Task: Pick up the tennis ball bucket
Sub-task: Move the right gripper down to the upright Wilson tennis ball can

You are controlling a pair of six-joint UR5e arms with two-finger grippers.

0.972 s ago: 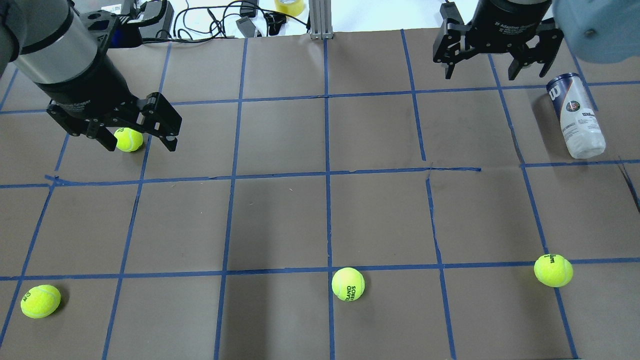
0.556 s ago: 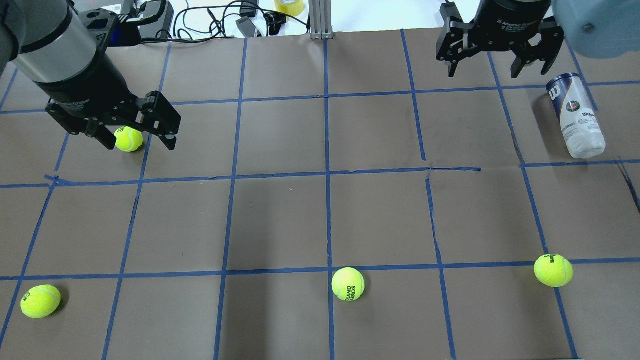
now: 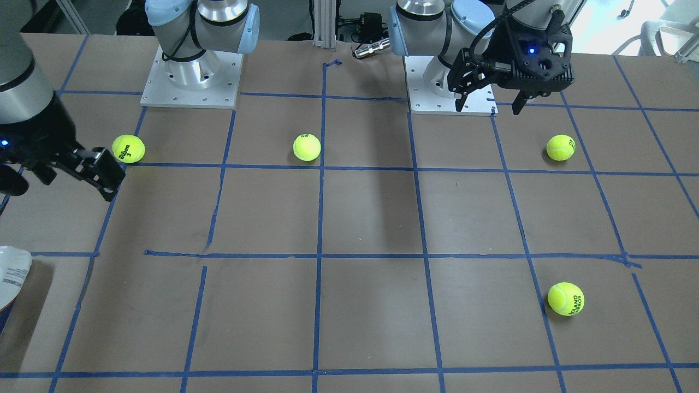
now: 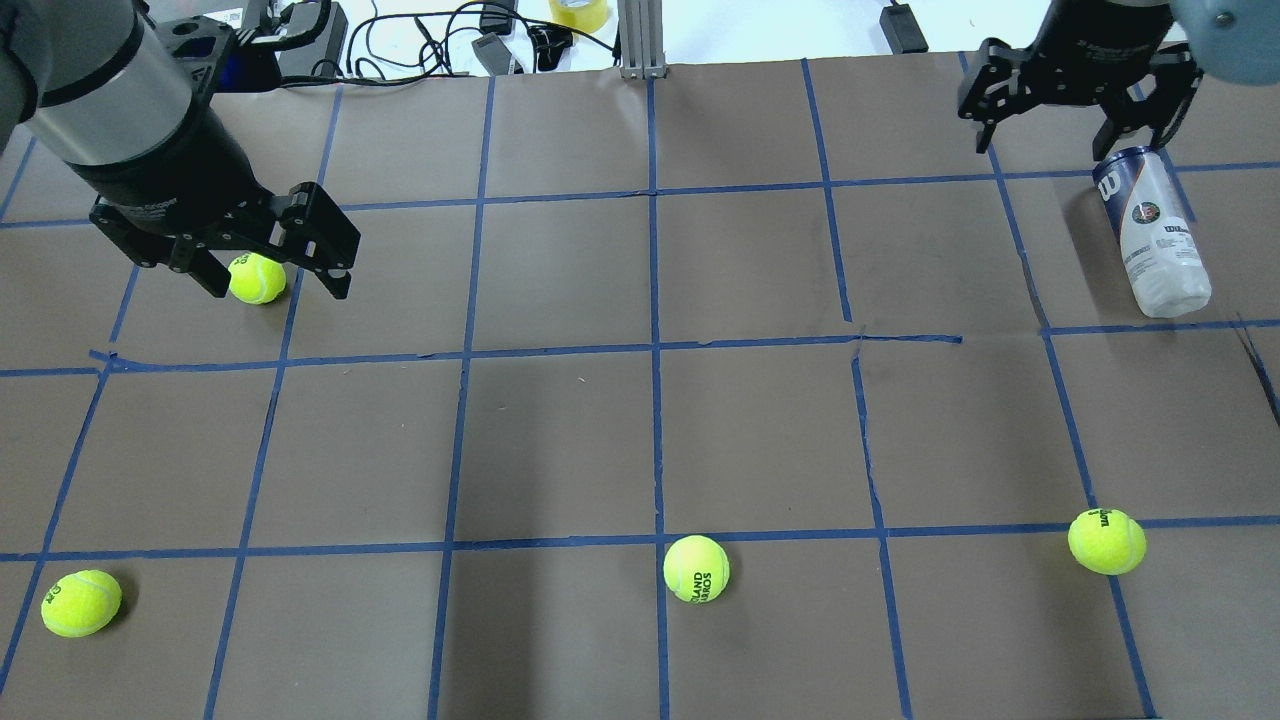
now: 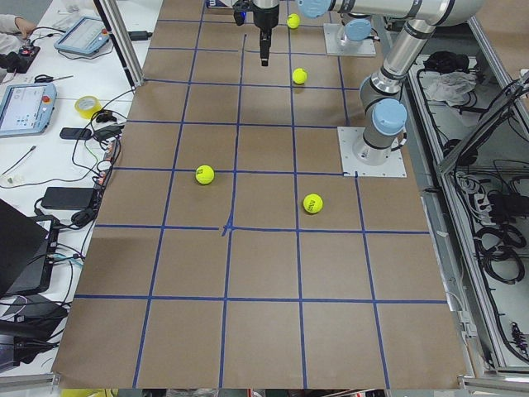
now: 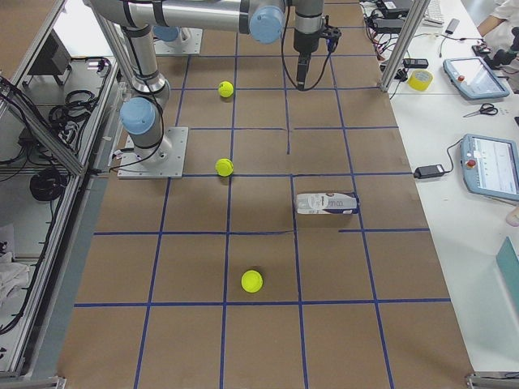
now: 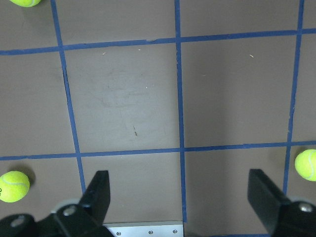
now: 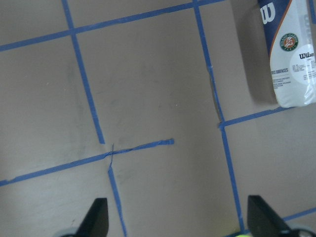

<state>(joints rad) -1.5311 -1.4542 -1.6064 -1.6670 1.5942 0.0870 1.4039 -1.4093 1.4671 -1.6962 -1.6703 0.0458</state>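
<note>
The tennis ball bucket (image 4: pixel 1155 235) lies on its side at the table's far right, dark blue end away from the robot. It also shows in the right wrist view (image 8: pixel 291 54), in the exterior right view (image 6: pixel 326 203), and cut off at the front-facing view's left edge (image 3: pixel 11 275). My right gripper (image 4: pixel 1075 135) is open and empty, held above the table beside the bucket's blue end. In its wrist view (image 8: pixel 180 222) the bucket is up and to the right, outside the fingers. My left gripper (image 4: pixel 278 290) is open and empty, high over the left half (image 7: pixel 181 202).
Several yellow-green tennis balls lie on the brown paper: one under my left gripper (image 4: pixel 257 278), one front left (image 4: pixel 81 602), one front middle (image 4: pixel 696 568), one front right (image 4: pixel 1106 541). Cables, a tape roll (image 4: pixel 580 12) and a metal post (image 4: pixel 640 40) stand at the far edge.
My right gripper has moved to the right, closer to the bucket's blue end. The left gripper, the bucket and the balls have not moved.
</note>
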